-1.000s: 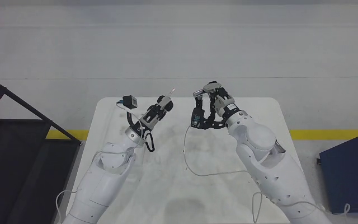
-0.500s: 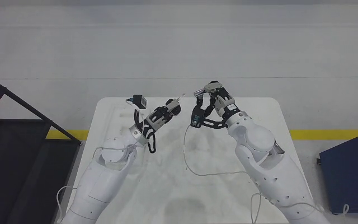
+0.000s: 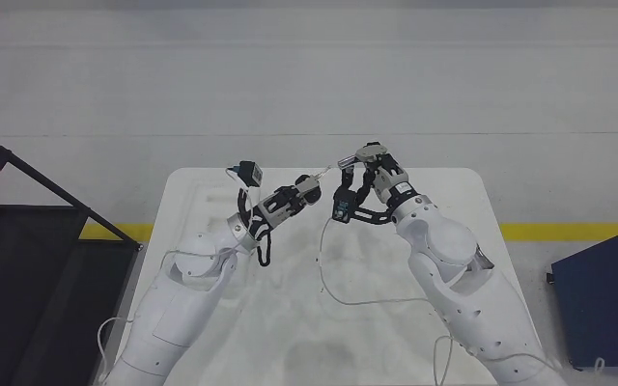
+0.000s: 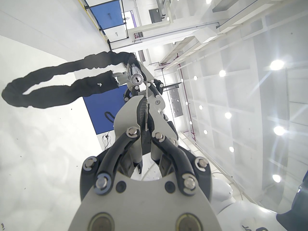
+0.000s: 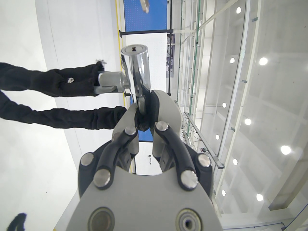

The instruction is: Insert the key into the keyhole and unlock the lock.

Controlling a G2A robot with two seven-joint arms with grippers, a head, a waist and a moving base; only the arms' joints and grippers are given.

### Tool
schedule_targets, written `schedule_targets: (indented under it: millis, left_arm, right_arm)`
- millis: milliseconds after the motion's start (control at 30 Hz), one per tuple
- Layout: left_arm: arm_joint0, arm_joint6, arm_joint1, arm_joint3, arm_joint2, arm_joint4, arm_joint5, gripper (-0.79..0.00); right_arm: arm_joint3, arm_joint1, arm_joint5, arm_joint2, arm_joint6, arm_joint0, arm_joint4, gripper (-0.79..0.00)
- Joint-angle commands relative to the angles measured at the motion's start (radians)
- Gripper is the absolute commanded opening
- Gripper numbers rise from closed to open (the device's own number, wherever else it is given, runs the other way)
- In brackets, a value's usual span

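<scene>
This is a large industrial hall or robotics test lab, not a home. The wrist views look up at a high white ceiling (image 4: 243,90) of gridded panels and beams, with rows of round lamps (image 4: 276,64) down the right of the frame. Blue partition panels (image 5: 156,13) in dark frames stand at upper centre. In the top view a white worktop (image 3: 290,318) sits on a smooth grey floor (image 3: 309,68), which is marked by a yellow line (image 3: 550,232) at right.

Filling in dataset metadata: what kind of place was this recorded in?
Probably an industrial hall or large robotics lab, not a home or office. Clues: rows of ceiling lights high overhead, a yellow line marked on the floor, and blue partition panels beyond the white table.
</scene>
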Motion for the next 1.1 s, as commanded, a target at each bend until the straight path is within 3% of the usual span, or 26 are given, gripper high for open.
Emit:
schedule_targets:
  millis: [0,533,1067]
  left_arm:
    - [0.008,-0.001,0.000,-0.002,-0.001,-0.002,0.000,-0.785]
    - [-0.004,0.015,-0.007,0.040,0.013,0.003,0.005,-0.785]
    - [0.032,-0.005,-0.005,0.004,-0.010,-0.030,0.026,-0.785]
  right_arm:
    - [-0.006,0.000,0.003,-0.001,0.004,-0.004,-0.023,-0.785]
    - [-0.031,-0.009,0.012,-0.023,-0.036,-0.024,-0.121,-0.785]
    - [0.005,-0.015,0.042,-0.005,-0.073,-0.017,-0.197,-0.785]
